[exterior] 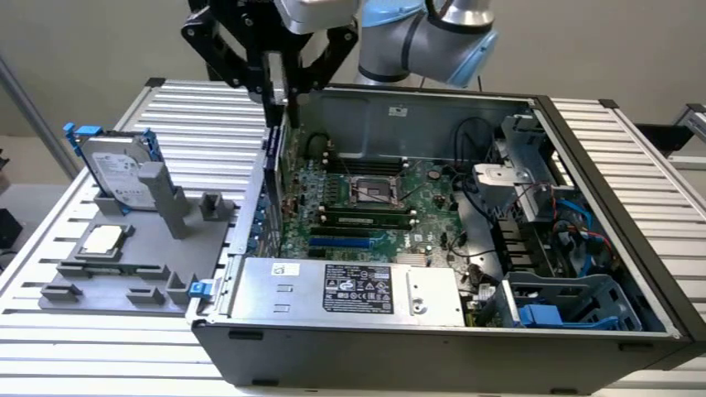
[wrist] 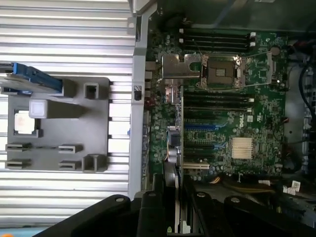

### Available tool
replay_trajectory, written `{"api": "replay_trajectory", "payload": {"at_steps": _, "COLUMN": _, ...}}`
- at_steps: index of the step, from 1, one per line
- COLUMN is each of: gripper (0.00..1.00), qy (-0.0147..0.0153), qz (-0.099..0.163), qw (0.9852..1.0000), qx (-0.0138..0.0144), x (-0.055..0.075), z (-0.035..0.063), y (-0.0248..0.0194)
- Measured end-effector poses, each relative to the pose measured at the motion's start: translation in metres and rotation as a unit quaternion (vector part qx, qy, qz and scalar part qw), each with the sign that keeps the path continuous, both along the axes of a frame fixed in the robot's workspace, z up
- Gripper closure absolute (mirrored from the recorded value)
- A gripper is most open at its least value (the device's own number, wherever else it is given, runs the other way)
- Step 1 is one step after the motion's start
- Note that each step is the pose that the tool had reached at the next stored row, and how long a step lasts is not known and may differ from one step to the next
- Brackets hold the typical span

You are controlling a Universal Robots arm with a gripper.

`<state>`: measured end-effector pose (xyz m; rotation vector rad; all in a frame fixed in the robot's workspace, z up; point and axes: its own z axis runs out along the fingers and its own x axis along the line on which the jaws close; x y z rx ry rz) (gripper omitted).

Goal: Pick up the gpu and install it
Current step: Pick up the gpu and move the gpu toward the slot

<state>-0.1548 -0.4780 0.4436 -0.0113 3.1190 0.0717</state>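
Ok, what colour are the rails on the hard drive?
Blue; the rails on the hard drive show best in the exterior view.

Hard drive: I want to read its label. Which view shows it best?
The exterior view: the hard drive stands in the grey holder, labelled face toward the camera. The wrist view catches it edge-on, blue rail showing.

plain pale wall behind a ribbed metal table.
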Motion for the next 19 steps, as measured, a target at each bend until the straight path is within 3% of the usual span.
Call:
{"api": "replay_trajectory", "payload": {"at_steps": 8, "gripper": 1.0, "qy": 0.0, "qz": 0.0, "qw": 1.0, "qx": -0.0014, "x": 0.036, "z": -0.013, "y": 0.0026}}
{"api": "replay_trajectory", "payload": {"at_steps": 19, "gripper": 1.0, "qy": 0.0, "qz": 0.0, "qw": 1.0, "qx": -0.0014, "x": 0.085, "z": -0.0329, "y": 0.0225}}
